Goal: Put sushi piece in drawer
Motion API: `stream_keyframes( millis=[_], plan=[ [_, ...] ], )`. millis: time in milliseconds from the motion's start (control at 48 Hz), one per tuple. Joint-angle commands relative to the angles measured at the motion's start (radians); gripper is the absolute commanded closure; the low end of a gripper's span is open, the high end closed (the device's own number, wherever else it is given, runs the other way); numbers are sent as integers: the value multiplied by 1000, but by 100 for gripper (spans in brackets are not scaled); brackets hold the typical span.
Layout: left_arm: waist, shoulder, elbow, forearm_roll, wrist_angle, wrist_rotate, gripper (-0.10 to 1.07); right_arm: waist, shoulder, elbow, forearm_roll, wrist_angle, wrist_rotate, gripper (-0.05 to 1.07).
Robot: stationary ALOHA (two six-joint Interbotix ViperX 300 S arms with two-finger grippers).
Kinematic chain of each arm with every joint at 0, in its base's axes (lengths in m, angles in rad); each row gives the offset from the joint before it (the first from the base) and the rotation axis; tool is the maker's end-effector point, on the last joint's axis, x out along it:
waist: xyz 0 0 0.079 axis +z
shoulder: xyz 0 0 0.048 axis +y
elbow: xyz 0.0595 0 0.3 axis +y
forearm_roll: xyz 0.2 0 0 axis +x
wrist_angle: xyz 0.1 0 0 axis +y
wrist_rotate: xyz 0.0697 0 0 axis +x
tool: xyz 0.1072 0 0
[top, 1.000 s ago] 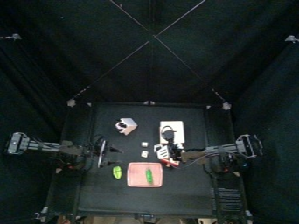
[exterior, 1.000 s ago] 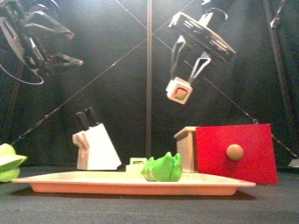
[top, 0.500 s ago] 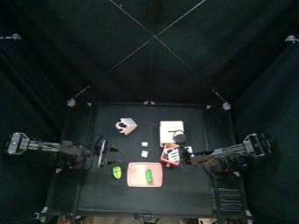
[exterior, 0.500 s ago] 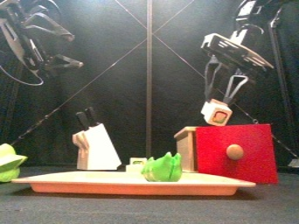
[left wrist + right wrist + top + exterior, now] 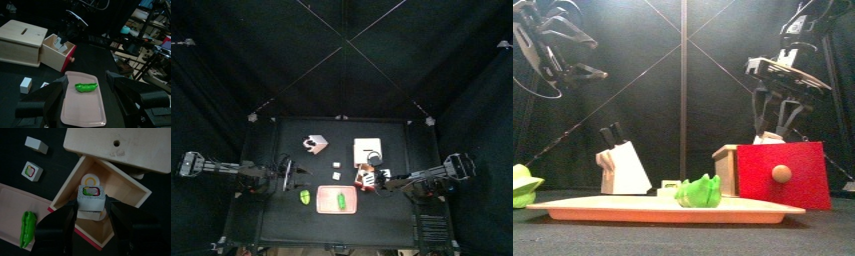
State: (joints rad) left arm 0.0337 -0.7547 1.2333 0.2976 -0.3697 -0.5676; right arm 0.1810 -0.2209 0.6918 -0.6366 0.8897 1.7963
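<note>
Just sushi piece (image 5: 91,197) inside drawer (image 5: 131,193) walls

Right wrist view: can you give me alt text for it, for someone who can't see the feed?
The right gripper holds a sushi piece between its fingers, directly above the open drawer, where other pieces already lie. Beside the drawer are the pink tray with a green vegetable and two loose pieces on the black table.

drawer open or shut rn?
Open. The drawer is pulled out; the right wrist view looks into its wooden compartment, right gripper holding a sushi piece over it.
</note>
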Motion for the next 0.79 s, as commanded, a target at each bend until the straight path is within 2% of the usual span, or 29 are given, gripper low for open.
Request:
stream_keyframes(
  millis=[0, 375, 771],
  plan=[
    [5, 2, -11, -2, -5, 2, 3, 2, -5, -14, 3, 0, -5, 27],
    [9, 2, -9, -2, -5, 2, 3, 2, 6, -18, 51, 0, -8, 13],
    [12, 2, -9, -2, -5, 2, 3, 2, 18, -38, 71, 0, -15, 12]
  ],
)
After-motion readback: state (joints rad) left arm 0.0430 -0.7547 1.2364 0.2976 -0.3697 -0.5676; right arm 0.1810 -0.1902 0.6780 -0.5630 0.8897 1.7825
